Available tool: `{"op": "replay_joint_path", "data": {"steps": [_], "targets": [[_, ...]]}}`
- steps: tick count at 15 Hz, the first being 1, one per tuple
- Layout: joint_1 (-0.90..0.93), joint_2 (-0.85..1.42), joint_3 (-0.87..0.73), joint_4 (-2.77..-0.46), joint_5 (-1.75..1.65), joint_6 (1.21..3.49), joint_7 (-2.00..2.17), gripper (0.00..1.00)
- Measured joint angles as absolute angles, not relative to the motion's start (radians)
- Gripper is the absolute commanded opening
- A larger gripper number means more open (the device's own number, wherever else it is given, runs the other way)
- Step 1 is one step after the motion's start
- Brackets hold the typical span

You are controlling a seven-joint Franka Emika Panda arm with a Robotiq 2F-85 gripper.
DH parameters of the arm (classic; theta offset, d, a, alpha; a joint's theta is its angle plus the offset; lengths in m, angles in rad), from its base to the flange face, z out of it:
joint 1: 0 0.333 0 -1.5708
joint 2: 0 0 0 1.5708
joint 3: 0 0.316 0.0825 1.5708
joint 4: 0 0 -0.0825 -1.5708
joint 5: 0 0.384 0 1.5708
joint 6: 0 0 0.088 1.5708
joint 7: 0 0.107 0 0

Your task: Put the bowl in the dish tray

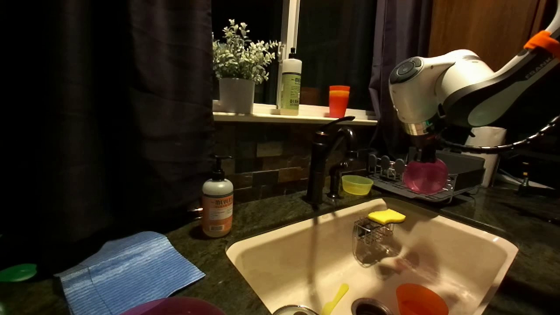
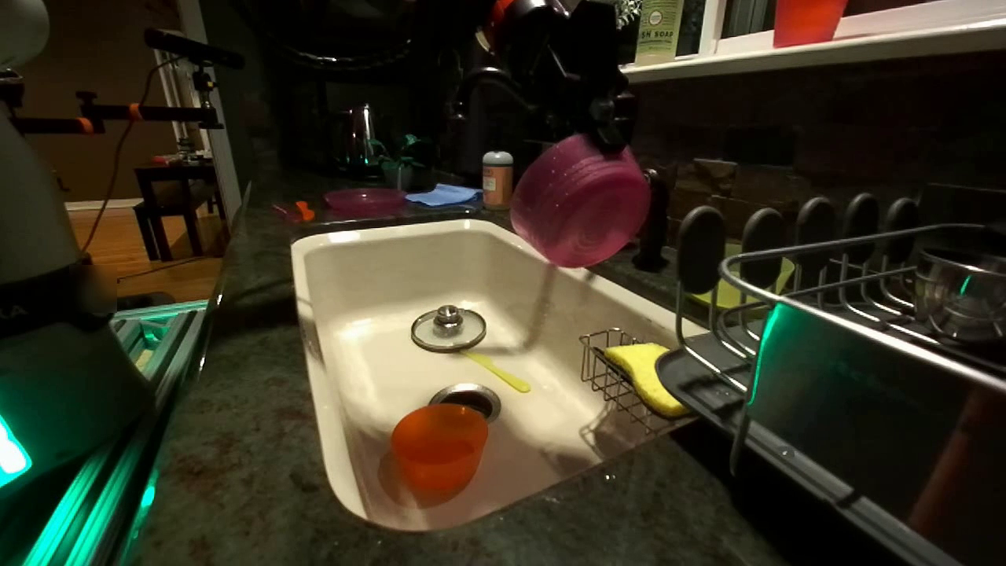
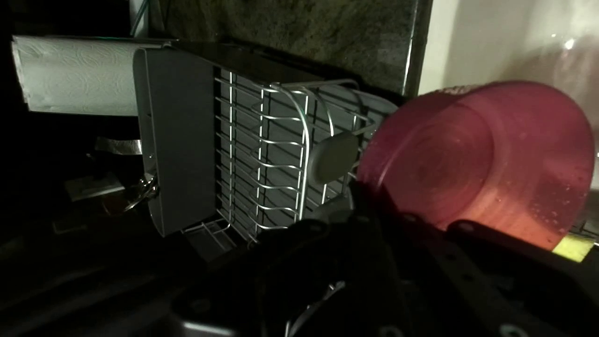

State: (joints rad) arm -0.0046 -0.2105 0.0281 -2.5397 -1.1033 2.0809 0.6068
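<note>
Grasps the pink bowl (image 2: 581,208) near the rim with the gripper (image 2: 613,135), holding it tilted in the air. In an exterior view, holds the bowl apart from the dish tray (image 2: 849,393) at 4 o'clock, with the sink (image 2: 369,354) and its orange bowl (image 2: 440,452) at 7 o'clock and the yellow sponge (image 2: 648,377) at 5 o'clock. In the wrist view, has the tray at 9 o'clock from the bowl, and the paper roll (image 3: 79,77) at 10 o'clock from the tray. In an exterior view, has the yellow-green bowl (image 1: 357,185) at 9 o'clock from the pink bowl.
</note>
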Motion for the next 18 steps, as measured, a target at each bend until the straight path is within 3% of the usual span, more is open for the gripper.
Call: {"op": "replay_joint_path", "data": {"steps": [18], "targets": [[0.065,-0.341,0.109,-2.595,-1.505,1.824,0.467,0.01]]}}
